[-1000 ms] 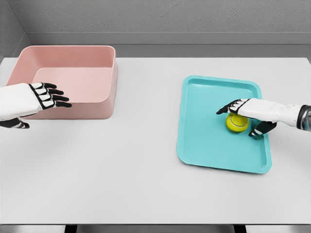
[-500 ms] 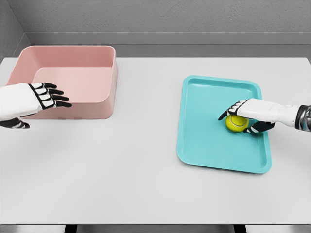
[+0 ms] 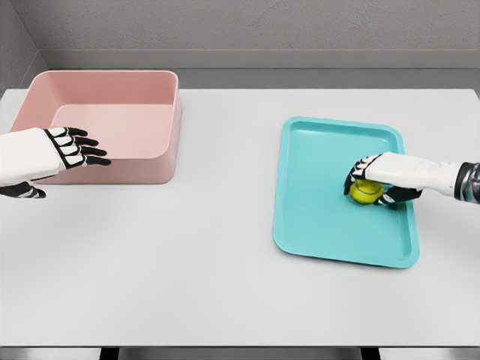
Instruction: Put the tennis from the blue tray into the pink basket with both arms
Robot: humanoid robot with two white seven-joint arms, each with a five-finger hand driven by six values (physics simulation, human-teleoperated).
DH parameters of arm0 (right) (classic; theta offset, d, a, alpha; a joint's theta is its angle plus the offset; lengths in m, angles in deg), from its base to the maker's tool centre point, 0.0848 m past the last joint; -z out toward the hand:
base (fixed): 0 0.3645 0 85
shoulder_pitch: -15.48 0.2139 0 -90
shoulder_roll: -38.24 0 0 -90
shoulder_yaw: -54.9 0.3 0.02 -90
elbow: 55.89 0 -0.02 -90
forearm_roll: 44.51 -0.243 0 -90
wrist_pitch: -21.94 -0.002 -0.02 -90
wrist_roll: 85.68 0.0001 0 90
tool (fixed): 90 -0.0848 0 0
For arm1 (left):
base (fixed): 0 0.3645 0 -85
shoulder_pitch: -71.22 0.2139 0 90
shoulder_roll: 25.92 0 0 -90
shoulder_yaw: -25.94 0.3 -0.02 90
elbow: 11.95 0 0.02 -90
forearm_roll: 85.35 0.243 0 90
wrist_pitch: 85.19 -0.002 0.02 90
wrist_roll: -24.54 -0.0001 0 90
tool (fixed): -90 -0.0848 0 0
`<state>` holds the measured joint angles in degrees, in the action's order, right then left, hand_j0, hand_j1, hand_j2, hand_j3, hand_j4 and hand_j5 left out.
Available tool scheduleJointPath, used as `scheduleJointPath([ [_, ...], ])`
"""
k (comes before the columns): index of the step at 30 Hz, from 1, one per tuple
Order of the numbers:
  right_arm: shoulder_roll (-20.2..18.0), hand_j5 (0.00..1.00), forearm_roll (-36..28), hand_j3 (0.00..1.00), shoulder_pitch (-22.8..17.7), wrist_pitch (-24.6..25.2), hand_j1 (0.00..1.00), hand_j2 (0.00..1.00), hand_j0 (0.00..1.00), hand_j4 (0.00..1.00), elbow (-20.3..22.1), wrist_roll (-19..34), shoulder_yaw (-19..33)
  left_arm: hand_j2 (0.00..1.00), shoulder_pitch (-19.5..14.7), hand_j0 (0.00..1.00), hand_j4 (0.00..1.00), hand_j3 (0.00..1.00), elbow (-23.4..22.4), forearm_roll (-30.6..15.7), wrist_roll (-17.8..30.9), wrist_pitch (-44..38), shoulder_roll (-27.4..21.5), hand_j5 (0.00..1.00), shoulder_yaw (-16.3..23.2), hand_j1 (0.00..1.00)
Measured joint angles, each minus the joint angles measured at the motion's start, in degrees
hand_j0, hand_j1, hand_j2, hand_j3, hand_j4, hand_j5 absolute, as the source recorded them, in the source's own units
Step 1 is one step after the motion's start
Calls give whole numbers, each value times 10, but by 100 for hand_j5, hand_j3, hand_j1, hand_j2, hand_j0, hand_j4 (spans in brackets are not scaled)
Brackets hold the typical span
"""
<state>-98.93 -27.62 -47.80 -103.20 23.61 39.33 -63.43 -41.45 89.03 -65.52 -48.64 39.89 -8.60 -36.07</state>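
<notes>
Tennis ball [image 3: 365, 193] being gripped by curled right hand [image 3: 373, 180] on blue tray [image 3: 315, 217]; pink basket [image 3: 150, 161] unfilled; left hand [image 3: 71, 148] spread, empty.

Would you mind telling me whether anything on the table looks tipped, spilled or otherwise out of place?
Nothing stands out. The pink rectangular basket sits upright, the turquoise flat tray lies flat, slightly turned on the table, and the yellow tennis ball rests on it under the right hand.
</notes>
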Motion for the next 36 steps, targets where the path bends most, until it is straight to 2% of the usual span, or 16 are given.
scheduleJointPath([
  [9, -2, 49, -1, 49, 2, 0, 49, 49, 49, 49, 45, 0, 6, 100, 0, 100, 100, 100, 0, 0, 0, 0, 0, 100, 0, 100],
  [22, -3, 49, 1, 49, 8, 0, 49, 49, 49, 49, 106, 0, 15, 100, 0, 100, 100, 100, 0, 0, 0, 0, 1, 100, 0, 100],
  [30, -2, 46, 2, 46, 11, 0, 46, 46, 46, 46, 163, 0, 13, 100, 1, 100, 100, 100, 1, 0, 0, 0, 3, 100, 1, 100],
  [36, 6, 46, 5, 46, 18, 0, 46, 46, 46, 46, 185, 0, 7, 100, 0, 100, 100, 100, 1, 1, 0, 0, 4, 100, 1, 100],
])
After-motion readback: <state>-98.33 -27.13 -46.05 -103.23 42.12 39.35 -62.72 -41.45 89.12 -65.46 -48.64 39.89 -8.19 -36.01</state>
